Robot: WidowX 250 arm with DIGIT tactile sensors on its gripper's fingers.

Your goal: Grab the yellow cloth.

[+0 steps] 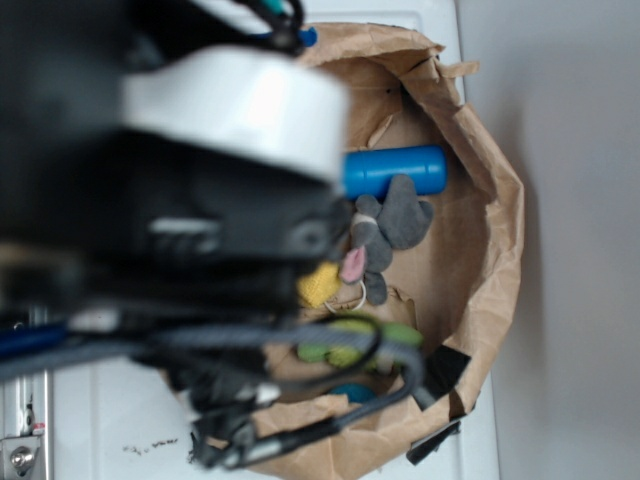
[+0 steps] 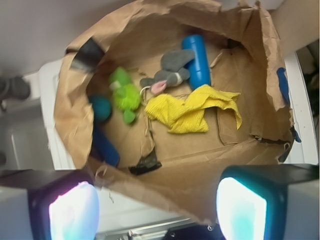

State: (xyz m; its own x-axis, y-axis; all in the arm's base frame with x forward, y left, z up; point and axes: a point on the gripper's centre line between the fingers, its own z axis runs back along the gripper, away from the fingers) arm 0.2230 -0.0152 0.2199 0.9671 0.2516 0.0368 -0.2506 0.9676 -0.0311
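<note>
Overhead | hand [image 2: 157, 205] open — above paper bag [image 2: 200, 165] rim | yellow cloth [image 2: 187, 110] on bag floor — white tabletop [image 1: 110, 420] beneath

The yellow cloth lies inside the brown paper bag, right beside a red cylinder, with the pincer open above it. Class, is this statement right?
Not quite. The cylinder is blue, not red, as the wrist view shows. The rest holds: the yellow cloth lies inside the brown paper bag, and the pincer is open above it.
</note>
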